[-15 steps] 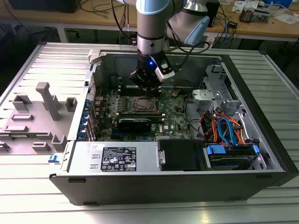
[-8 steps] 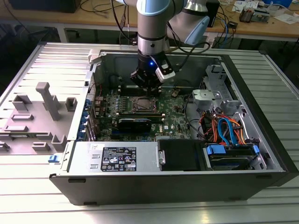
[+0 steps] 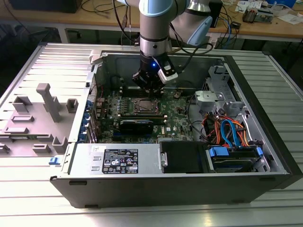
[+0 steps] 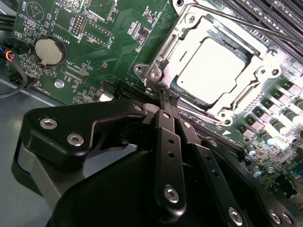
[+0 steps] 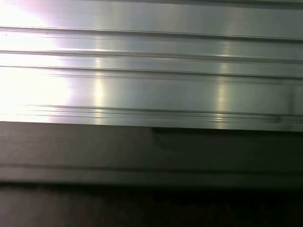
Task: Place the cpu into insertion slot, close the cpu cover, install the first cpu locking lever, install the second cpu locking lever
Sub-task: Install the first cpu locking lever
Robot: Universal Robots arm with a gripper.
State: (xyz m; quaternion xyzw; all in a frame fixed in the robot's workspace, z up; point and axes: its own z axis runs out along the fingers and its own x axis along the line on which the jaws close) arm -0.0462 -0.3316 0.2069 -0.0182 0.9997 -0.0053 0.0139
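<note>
Gripper (image 4: 166, 97): black, on the grey arm, lowered into the open computer case (image 3: 265, 182) just behind the insertion slot (image 3: 145, 106) in the exterior view. In the second wrist view its fingertips (image 4: 171, 100) are drawn together to a narrow point with nothing visible between them, resting at or just above the corner of the socket frame beside a screw (contact cannot be confirmed).

Cpu (image 4: 214, 71): silvery square chip, lying flat inside the insertion slot (image 4: 191, 101), its top glaring bright under the light.

Cpu cover (image 4: 265, 66): silvery frame plate, lying down around the chip, the chip showing through its square window.

Thin metal rod (image 4: 265, 29): runs along the socket's far side next to the memory slots (image 4: 274, 14); whether it is latched cannot be told.

Motherboard (image 4: 113, 42): green, with a round coin battery (image 4: 49, 51) well apart from the socket.

Case contents, exterior view: black graphics card (image 3: 136, 125) just in front of the socket, orange and blue cables (image 3: 227, 130) toward the exterior view's right.

Grey plastic fixture (image 3: 49, 101): stands on the ribbed metal table (image 3: 151, 215) at the exterior view's left.
</note>
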